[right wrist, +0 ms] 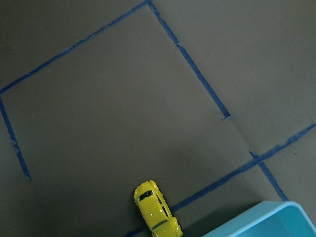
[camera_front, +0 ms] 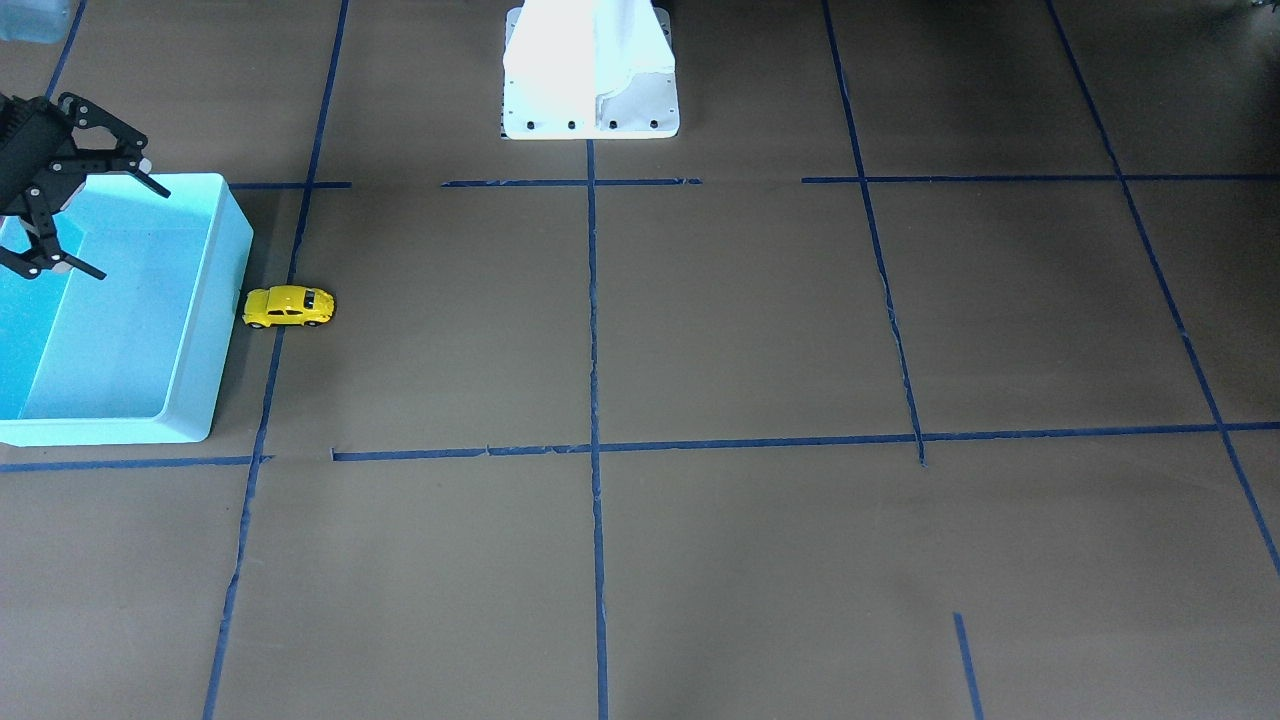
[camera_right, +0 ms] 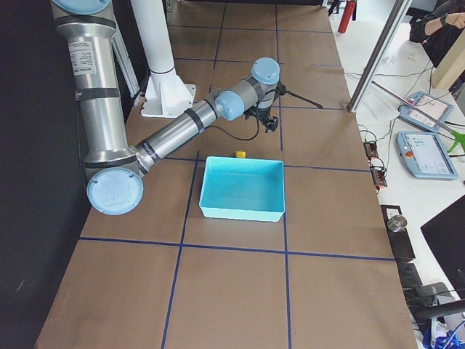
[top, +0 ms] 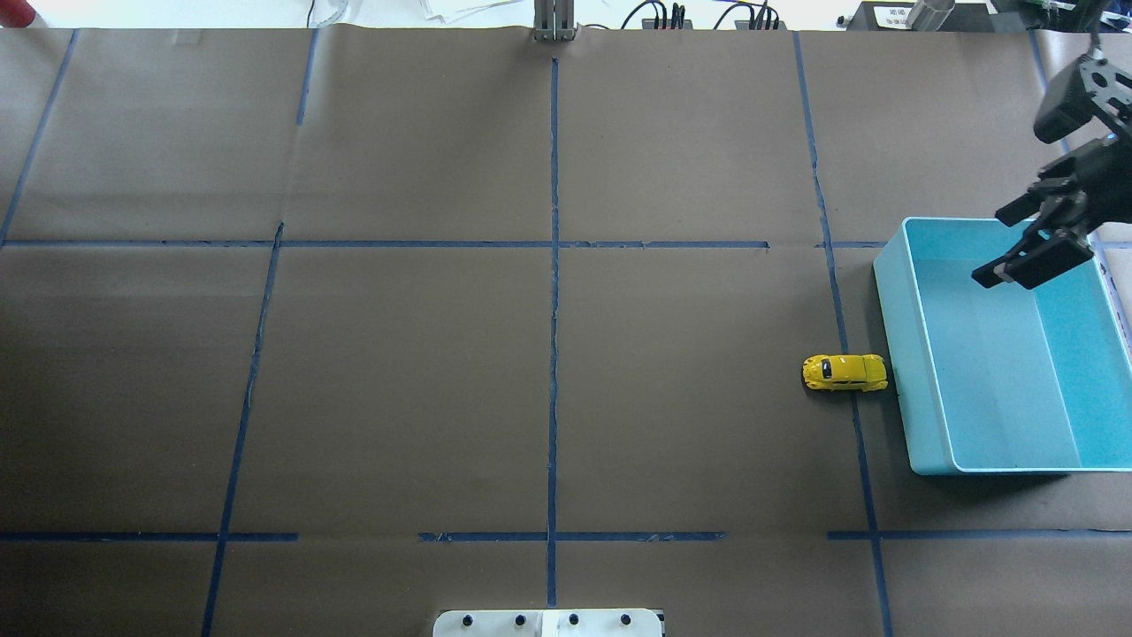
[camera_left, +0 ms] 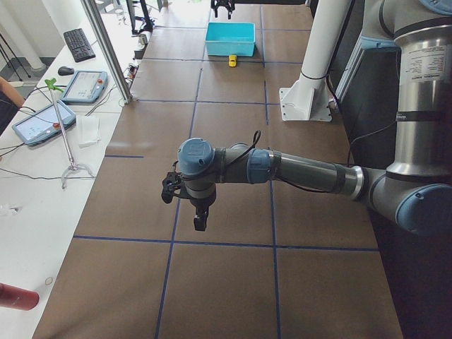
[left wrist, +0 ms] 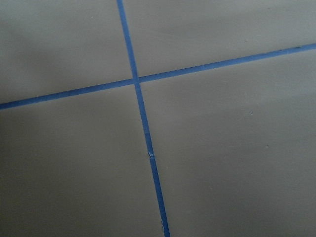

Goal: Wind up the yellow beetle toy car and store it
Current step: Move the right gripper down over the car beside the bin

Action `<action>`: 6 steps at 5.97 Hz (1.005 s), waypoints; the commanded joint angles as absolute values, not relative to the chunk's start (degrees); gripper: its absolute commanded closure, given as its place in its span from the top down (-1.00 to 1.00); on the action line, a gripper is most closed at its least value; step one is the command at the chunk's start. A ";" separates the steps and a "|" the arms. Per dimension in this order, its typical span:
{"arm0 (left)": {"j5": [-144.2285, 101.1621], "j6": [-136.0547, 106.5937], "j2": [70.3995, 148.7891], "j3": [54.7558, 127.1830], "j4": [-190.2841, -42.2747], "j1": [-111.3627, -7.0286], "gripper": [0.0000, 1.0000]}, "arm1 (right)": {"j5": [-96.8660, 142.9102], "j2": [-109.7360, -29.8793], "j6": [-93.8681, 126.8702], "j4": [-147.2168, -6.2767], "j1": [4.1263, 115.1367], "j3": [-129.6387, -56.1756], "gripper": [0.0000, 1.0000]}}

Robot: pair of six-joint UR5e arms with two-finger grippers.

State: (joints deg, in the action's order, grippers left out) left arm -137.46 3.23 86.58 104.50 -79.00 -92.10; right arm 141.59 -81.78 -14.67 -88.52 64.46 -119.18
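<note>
The yellow beetle toy car (camera_front: pixel 289 307) stands on its wheels on the brown table, just outside the side wall of the light blue bin (camera_front: pixel 215 300). It also shows in the overhead view (top: pixel 845 373) and at the bottom of the right wrist view (right wrist: pixel 157 211). My right gripper (camera_front: pixel 115 225) is open and empty, held above the bin's (top: pixel 893 318) inner end, away from the car. My left gripper (camera_left: pixel 191 205) shows only in the exterior left view, above bare table far from the car; it is open.
The white robot base (camera_front: pixel 590 90) stands at the table's robot-side edge. Blue tape lines (left wrist: pixel 143 118) divide the brown table into squares. Tablets and a keyboard lie on a side desk (camera_left: pixel 78 92) beyond the table's far edge.
</note>
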 commanded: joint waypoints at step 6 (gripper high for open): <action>-136.32 0.97 86.13 103.62 -79.98 -91.93 1.00 | 123.40 -84.28 -22.31 -85.17 43.74 -121.03 1.00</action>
